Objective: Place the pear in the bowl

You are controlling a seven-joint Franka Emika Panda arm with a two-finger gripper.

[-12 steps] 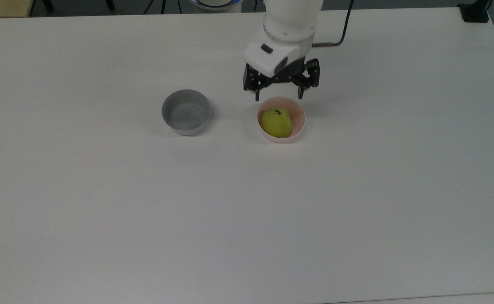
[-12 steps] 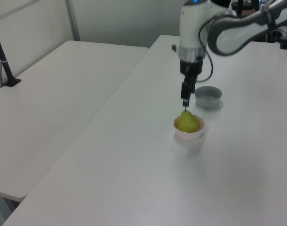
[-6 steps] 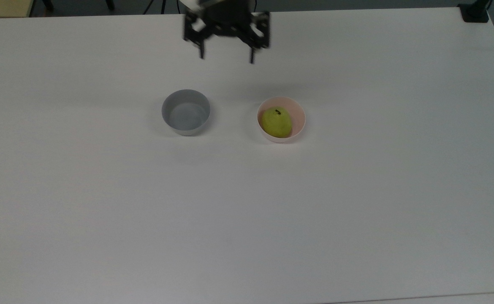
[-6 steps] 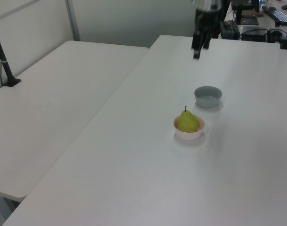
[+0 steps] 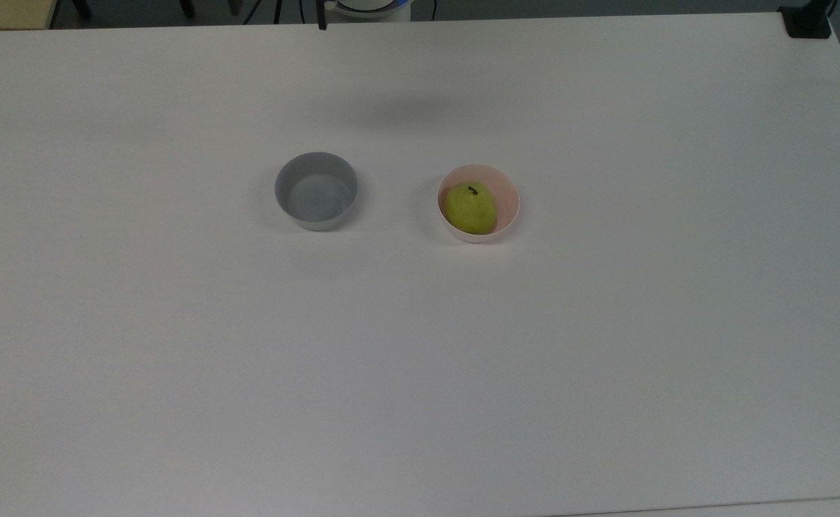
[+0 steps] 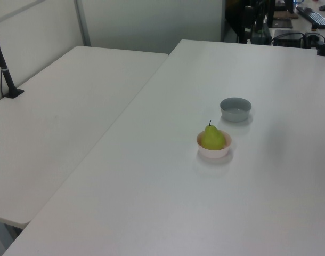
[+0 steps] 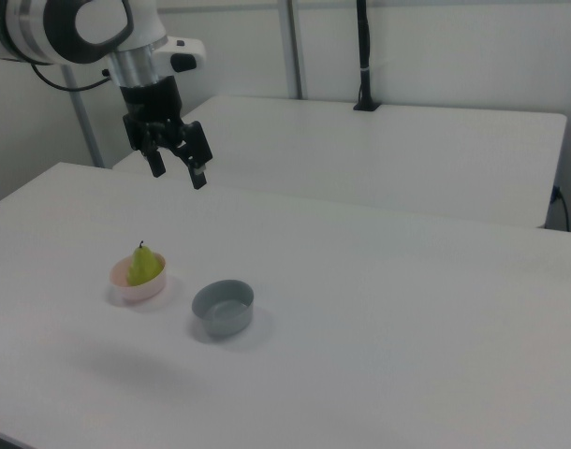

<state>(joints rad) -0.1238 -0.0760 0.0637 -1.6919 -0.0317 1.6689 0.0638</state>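
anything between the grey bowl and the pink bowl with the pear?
Nothing: in the top view, bare table separates the grey bowl from the pink bowl holding the pear.

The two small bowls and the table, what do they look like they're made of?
Small round pale pink bowl: probably matte plastic or ceramic, smooth, no glare. Small round grey bowl: same shape, likely the same material, with a soft sheen inside. White table: seemingly smooth laminate, flat and evenly coloured.

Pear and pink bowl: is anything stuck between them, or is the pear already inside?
Nothing stands between them. The pear already sits inside the pink bowl, stem up. The grey bowl stands apart on the table, and the gripper hangs open, high above, holding nothing.
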